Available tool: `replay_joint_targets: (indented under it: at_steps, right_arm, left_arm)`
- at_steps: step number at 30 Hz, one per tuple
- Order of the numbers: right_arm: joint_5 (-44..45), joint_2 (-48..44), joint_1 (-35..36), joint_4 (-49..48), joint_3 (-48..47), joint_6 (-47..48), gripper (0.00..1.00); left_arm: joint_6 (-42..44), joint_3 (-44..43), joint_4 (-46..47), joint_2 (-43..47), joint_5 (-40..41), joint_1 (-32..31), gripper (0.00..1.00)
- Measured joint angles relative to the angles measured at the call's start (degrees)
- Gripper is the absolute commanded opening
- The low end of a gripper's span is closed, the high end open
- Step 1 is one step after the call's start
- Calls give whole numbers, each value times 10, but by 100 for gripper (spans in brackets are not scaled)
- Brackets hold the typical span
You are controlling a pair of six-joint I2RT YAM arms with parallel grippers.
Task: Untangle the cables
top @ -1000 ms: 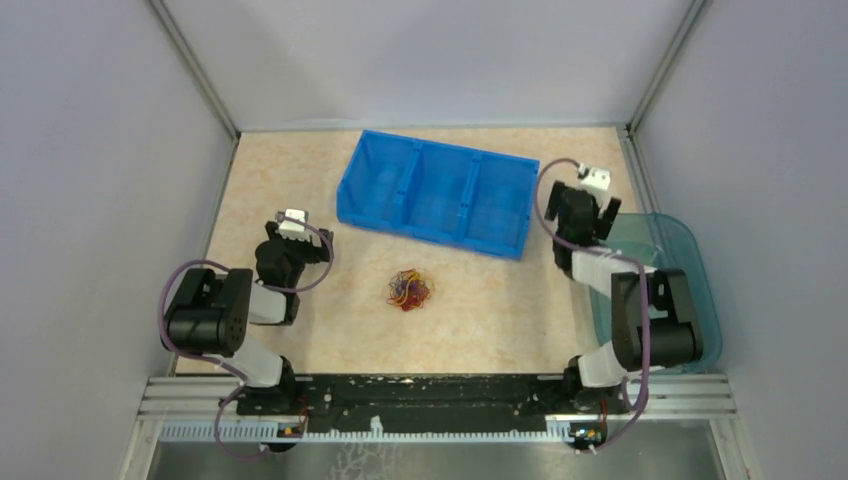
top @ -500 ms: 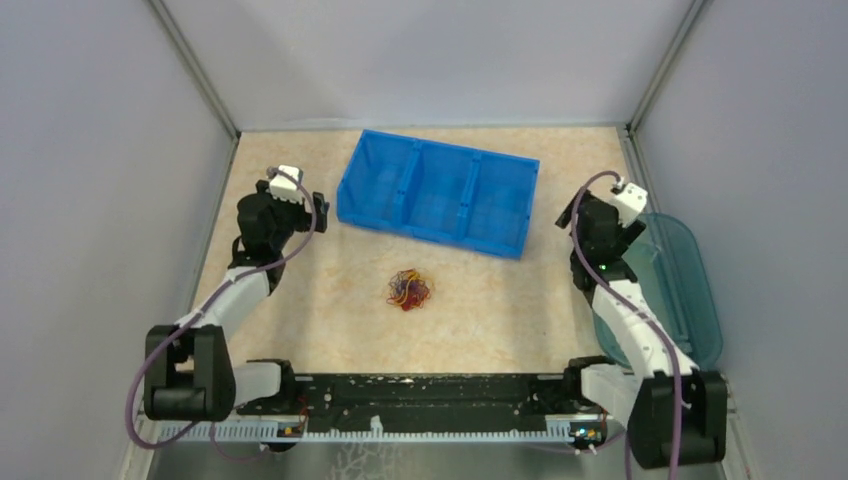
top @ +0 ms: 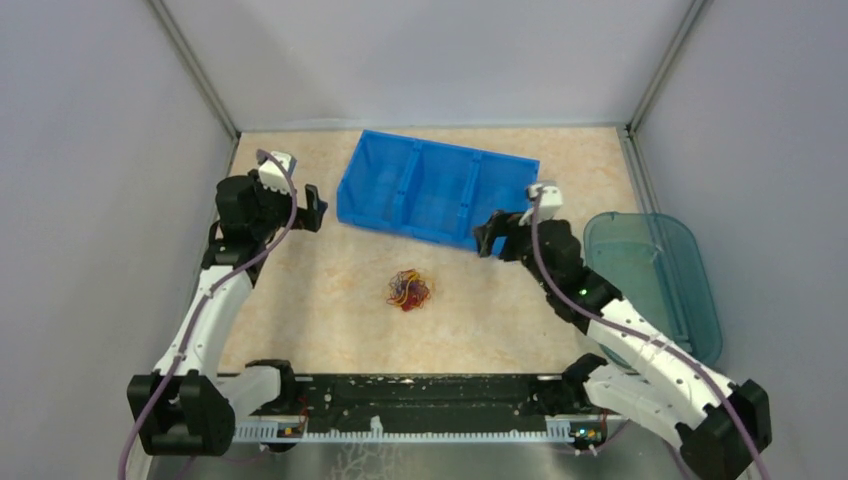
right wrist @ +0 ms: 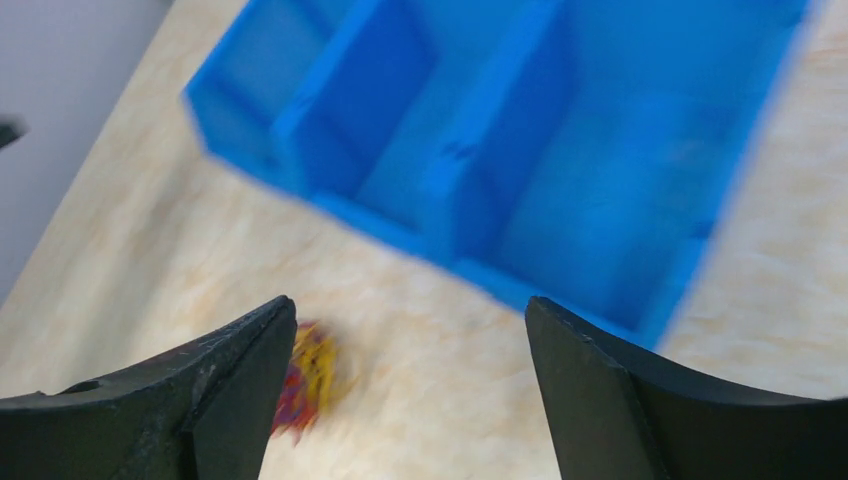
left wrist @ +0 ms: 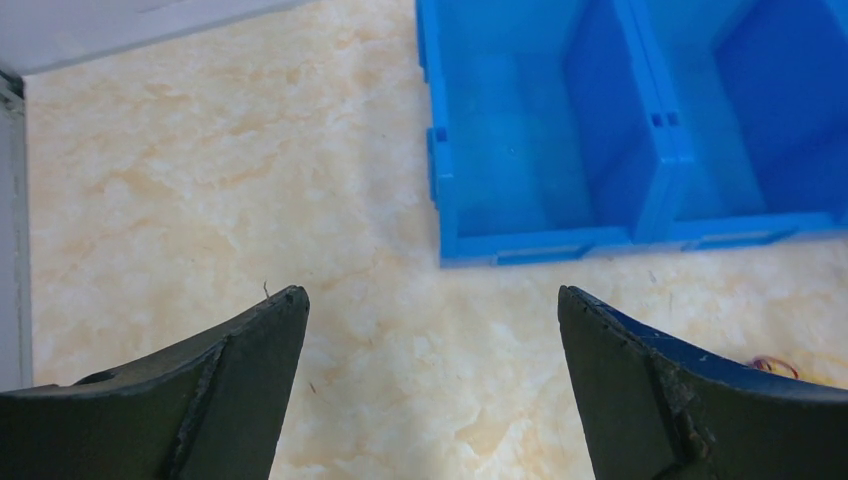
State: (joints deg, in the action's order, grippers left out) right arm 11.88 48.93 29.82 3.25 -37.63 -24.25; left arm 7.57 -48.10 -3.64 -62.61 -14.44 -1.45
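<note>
The cables (top: 410, 290) lie as one small tangled clump of red, orange-yellow and dark strands on the table, in front of the blue bin (top: 437, 191). My left gripper (top: 314, 207) is open and empty, off the bin's left end, well left of and beyond the clump. My right gripper (top: 484, 238) is open and empty by the bin's front right corner, right of the clump. In the right wrist view the clump (right wrist: 308, 378) shows blurred beside the left finger. In the left wrist view a few strands (left wrist: 772, 364) peek past the right finger.
The blue bin has three compartments, seen also in the left wrist view (left wrist: 640, 120) and right wrist view (right wrist: 520, 150). A clear teal tray (top: 650, 275) sits at the right table edge. Grey walls enclose the table on three sides.
Both arms have stretched out from folded poses. The left gripper rose toward the bin's left end. The right gripper swung left from the teal tray to the bin's front right corner. The clump has not moved.
</note>
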Motion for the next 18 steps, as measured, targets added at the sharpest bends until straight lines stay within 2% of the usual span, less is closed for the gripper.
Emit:
replay_joint_targets:
  at_steps: [3,8,13,18]
  right_arm:
    - [-13,19,107,-4,0,14,75]
    - [-31,118,222,-12,-12,32,73]
    - [-69,228,241,-30,-30,42,71]
    - [-108,317,240,-36,-84,63,59]
  left_arm:
    - [21,0,-44,18,-33,0,100]
    - [71,8,-96,36,-96,0,100]
    - [125,39,-139,44,-182,0,100]
    - [153,49,-160,32,-230,0,100]
